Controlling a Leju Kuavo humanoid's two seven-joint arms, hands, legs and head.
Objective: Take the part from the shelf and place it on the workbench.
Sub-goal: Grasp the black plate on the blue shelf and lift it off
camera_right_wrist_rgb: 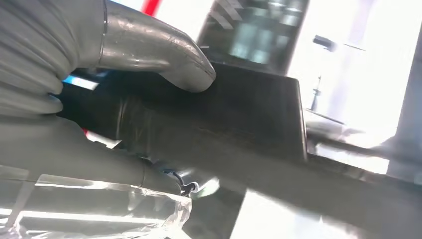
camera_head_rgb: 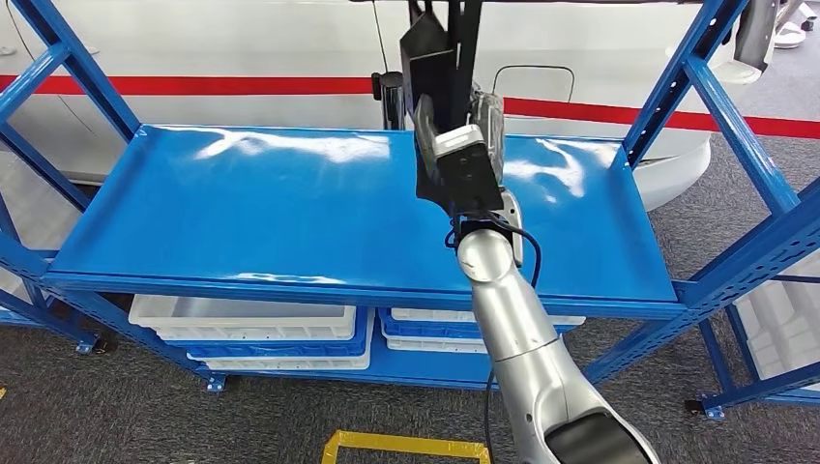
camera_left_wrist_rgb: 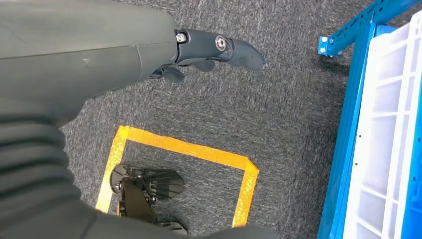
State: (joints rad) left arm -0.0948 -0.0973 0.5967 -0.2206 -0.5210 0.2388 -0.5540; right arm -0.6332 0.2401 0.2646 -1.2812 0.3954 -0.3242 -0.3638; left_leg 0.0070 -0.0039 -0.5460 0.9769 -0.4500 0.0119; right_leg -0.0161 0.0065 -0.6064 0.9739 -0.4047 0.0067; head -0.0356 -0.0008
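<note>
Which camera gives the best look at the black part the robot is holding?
The right wrist view: the black part spans the frame, with the right robot hand wrapped around it. The head view shows it lifted above the shelf, partly behind the hand. The left wrist view looks at carpet.

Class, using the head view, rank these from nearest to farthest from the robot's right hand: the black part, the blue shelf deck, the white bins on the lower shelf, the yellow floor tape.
1. The black part: held in the right hand, sticking up from it.
2. The blue shelf deck: spread directly beneath the hand.
3. The white bins: one level down, under the deck.
4. The yellow floor tape: on the carpet, by the robot's feet.
</note>
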